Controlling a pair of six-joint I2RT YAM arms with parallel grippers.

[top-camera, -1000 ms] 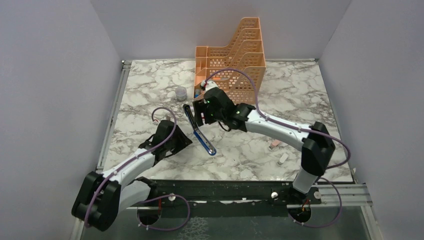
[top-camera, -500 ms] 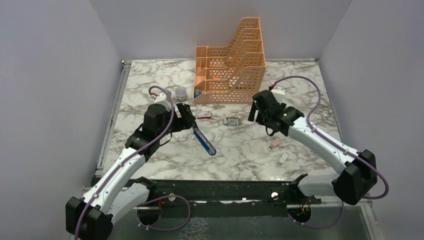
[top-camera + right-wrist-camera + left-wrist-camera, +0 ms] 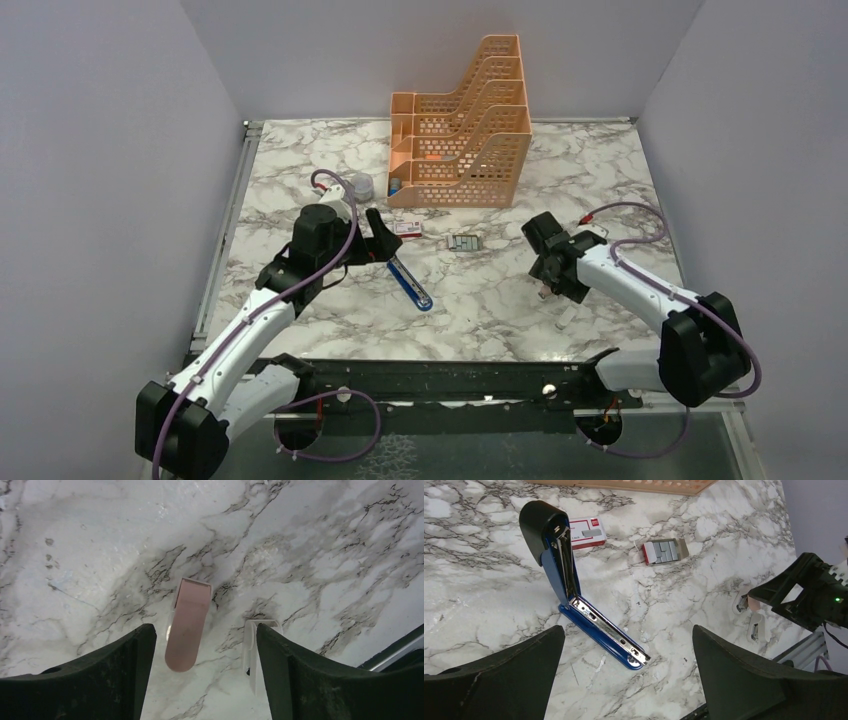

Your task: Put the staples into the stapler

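The blue stapler (image 3: 596,625) lies open on the marble, its black top (image 3: 540,525) raised and its metal channel (image 3: 610,631) bare; it also shows in the top view (image 3: 411,285). The red-and-white box (image 3: 587,532) and the dark-grey tray of staples (image 3: 666,550) lie behind it, apart (image 3: 408,229) (image 3: 463,243). My left gripper (image 3: 628,647) hovers open and empty over the stapler's hinge end (image 3: 380,238). My right gripper (image 3: 205,647) is open, low over a pink block (image 3: 187,625), with a white oblong piece (image 3: 248,647) against its right finger.
An orange perforated desk organiser (image 3: 462,125) stands at the back centre. A small clear cup (image 3: 360,186) sits left of it. Grey walls close the left, back and right sides. The right gripper (image 3: 548,280) works near the front right of the table.
The right arm left the stapler and swung right and down over the pink block. The left arm rose beside the stapler. The box and tray came into view.
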